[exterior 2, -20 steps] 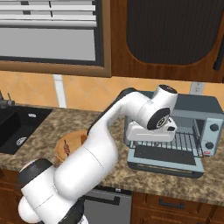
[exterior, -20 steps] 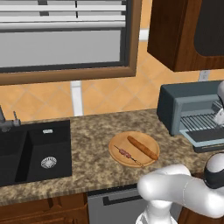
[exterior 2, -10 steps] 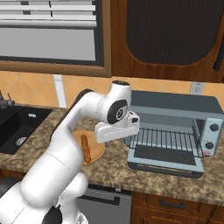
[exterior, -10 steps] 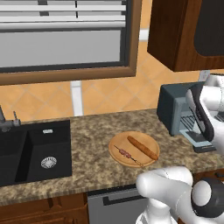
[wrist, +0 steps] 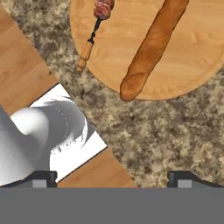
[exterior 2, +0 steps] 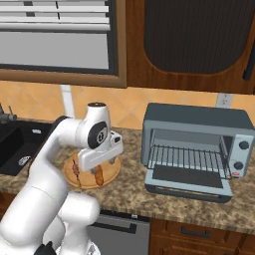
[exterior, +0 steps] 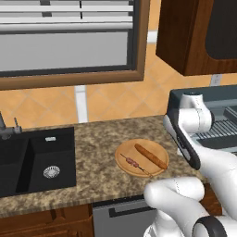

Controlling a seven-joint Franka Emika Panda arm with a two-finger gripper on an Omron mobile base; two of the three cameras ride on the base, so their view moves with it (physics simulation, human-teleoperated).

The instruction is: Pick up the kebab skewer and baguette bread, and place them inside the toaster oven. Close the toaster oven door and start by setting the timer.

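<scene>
The granite counter runs past a black sink on the left. To the right stands the toaster oven, its door dropped open. Between them lies a round wooden board carrying the baguette bread and, beside it, the kebab skewer. The gripper hangs above the board, its jaws spread wide, holding nothing.

surface: speckled granite counter | on it: round wooden board, toaster oven | inset: black sink
</scene>
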